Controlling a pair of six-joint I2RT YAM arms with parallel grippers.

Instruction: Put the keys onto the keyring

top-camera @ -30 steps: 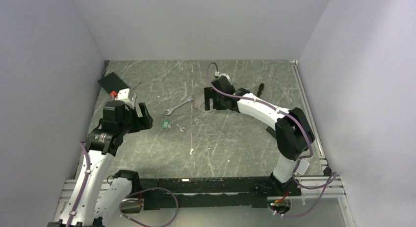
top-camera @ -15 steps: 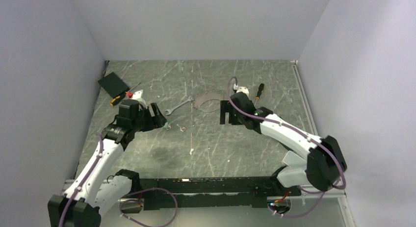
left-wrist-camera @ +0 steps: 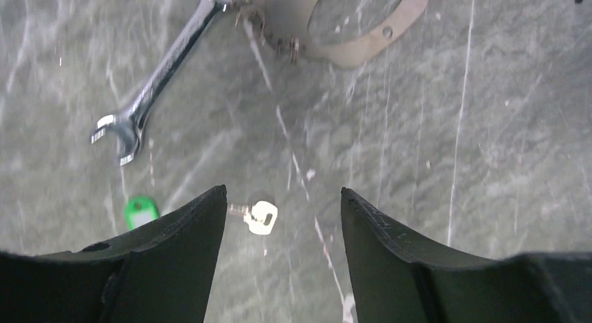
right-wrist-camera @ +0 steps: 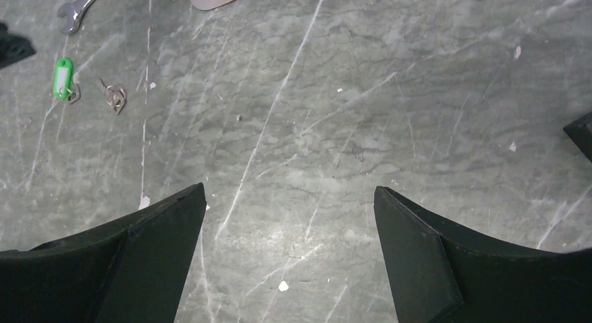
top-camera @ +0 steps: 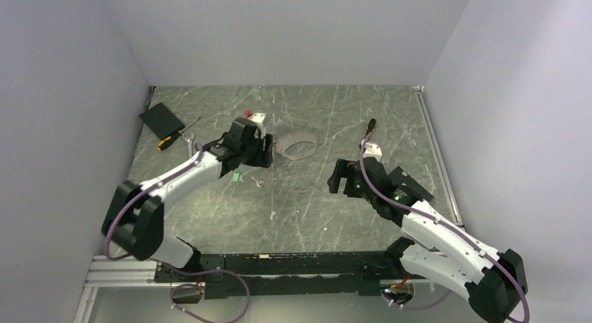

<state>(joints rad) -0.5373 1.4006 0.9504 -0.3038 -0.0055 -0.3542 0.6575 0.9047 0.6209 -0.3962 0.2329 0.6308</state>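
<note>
The green-tagged keyring (top-camera: 237,175) and the small silvery key (top-camera: 258,183) lie on the dark marbled table. My left gripper (top-camera: 264,155) is open and low over them. In the left wrist view the silvery key (left-wrist-camera: 262,216) lies between the open fingers of that gripper (left-wrist-camera: 283,194), and the green tag (left-wrist-camera: 139,213) is just outside the left finger. A flat grey metal plate with an oval hole lies just behind; it also shows in the left wrist view (left-wrist-camera: 356,30). My right gripper (top-camera: 340,176) is open and empty over bare table (right-wrist-camera: 290,190). The keyring and the key show far left in the right wrist view (right-wrist-camera: 63,77) (right-wrist-camera: 114,96).
A silver wrench (left-wrist-camera: 160,79) lies beside the grey plate. A thin pale line in the table top with a white fleck (top-camera: 271,213) lies in front of the key. A black screwdriver (top-camera: 368,128) lies at the back right. An orange-handled screwdriver (top-camera: 171,138) and a black pad (top-camera: 160,117) lie at the back left.
My left arm swung from the left side to above the key. My right arm drew back from the grey plate toward the near right, leaving the plate on the table.
</note>
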